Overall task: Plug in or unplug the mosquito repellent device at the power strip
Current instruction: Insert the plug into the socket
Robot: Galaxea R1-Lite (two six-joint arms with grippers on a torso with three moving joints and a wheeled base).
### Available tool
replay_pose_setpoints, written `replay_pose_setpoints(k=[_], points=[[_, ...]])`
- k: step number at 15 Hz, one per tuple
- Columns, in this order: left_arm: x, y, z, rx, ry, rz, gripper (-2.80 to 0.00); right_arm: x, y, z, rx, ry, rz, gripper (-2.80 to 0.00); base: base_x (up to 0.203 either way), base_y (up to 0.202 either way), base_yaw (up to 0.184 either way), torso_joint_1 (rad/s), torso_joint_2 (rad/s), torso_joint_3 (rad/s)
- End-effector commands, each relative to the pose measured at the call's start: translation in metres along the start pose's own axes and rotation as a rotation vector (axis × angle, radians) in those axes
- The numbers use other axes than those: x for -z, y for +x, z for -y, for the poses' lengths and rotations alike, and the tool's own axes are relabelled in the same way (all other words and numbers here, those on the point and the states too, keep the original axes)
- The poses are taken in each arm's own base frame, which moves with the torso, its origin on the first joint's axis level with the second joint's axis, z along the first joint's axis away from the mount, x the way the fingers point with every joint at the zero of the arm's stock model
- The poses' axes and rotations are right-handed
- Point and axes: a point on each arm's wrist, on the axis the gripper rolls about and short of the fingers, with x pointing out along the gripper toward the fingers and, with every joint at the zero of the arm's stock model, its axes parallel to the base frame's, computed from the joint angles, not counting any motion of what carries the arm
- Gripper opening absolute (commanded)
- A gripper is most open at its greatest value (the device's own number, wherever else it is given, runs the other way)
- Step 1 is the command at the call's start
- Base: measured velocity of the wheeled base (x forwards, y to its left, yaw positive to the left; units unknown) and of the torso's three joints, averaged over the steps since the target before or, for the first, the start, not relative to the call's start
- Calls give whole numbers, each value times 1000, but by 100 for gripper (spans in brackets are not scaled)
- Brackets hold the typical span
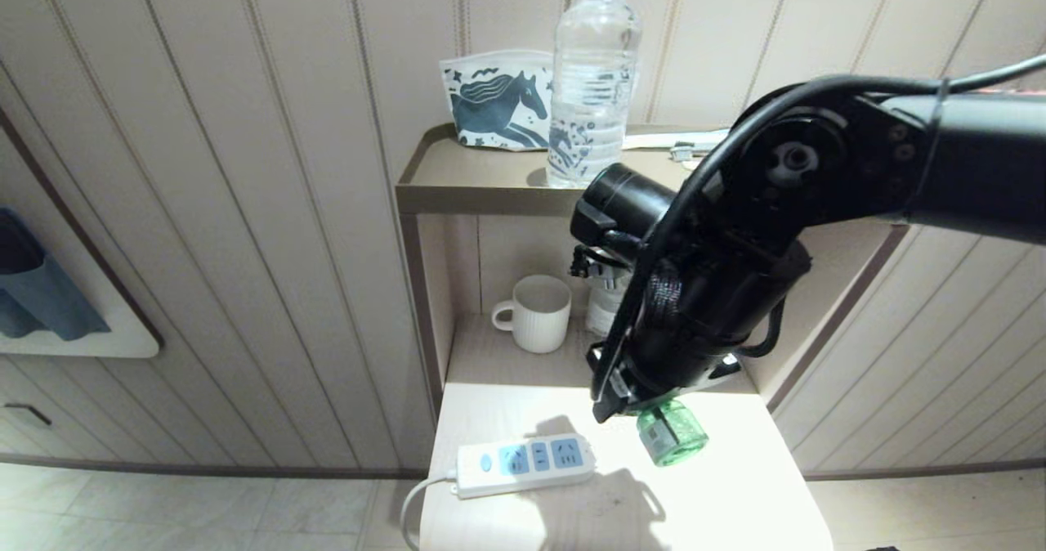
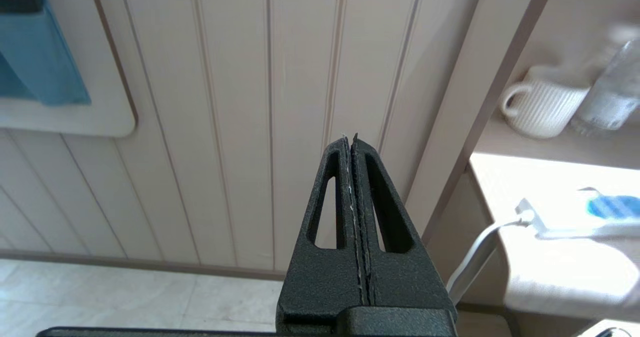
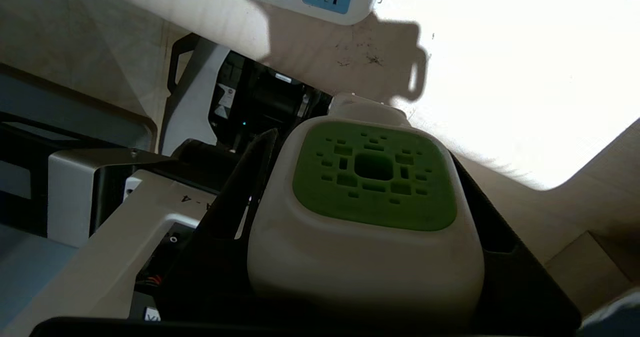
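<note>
So the mosquito repellent device (image 3: 365,217) was up in the air, not plugged into anything. The right gripper (image 3: 360,237) had it clamped between its two black fingers (image 3: 240,197), one on each side of the white body, with the green vented top facing the wrist camera. From the head view you could only see the translucent green bottle end (image 1: 672,433) poking out under the black arm, hanging just above the bench (image 1: 735,494).

The power strip (image 1: 523,463) was lying flat on the bench, a bit to the left of the device and clearly apart from it. All its light-blue socket panels looked free, the blue oval button sat at the end farthest from the device, and the white cord (image 1: 413,506) ran off that same end and dropped over the bench edge.

Further from the device, back in the shaded nook behind the bench, there was a white ribbed mug (image 1: 535,312), and just beside it a clear bottle mostly hidden behind the arm. On the shelf (image 1: 458,183) above the nook stood a clear water bottle (image 1: 592,85), with a white pouch printed with a dark blue horse (image 1: 497,101) right behind it against the paneled wall.

The left gripper (image 2: 352,142) was off to the side of the bench, well away from the device, fingers pressed together with nothing between them, pointing at the wall paneling.
</note>
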Motion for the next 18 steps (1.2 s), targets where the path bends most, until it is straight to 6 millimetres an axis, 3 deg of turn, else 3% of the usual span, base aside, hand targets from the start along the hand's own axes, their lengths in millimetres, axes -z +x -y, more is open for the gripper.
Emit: replay_pose_setpoints(k=[1,5,11,14,18], points=[[0,0,0,0,-1,0,-280,-4,16,-2,16,3,-38,-280,0,0,0,281,-596,-307],[0,0,0,0,-1,0,-280,-9,35,-5,32,27,-72,-280,0,0,0,195,-428,-207],[0,0,0,-1,-1,-1,-280,-16,77,-13,54,48,-116,-280,0,0,0,0,0,0],[0,0,0,-1,-1,-1,-280,-16,86,-16,54,44,-121,-280,0,0,0,0,0,0],[0,0,0,-1,-1,-1,-280,-13,113,-18,65,37,-145,-280,0,0,0,0,0,0]])
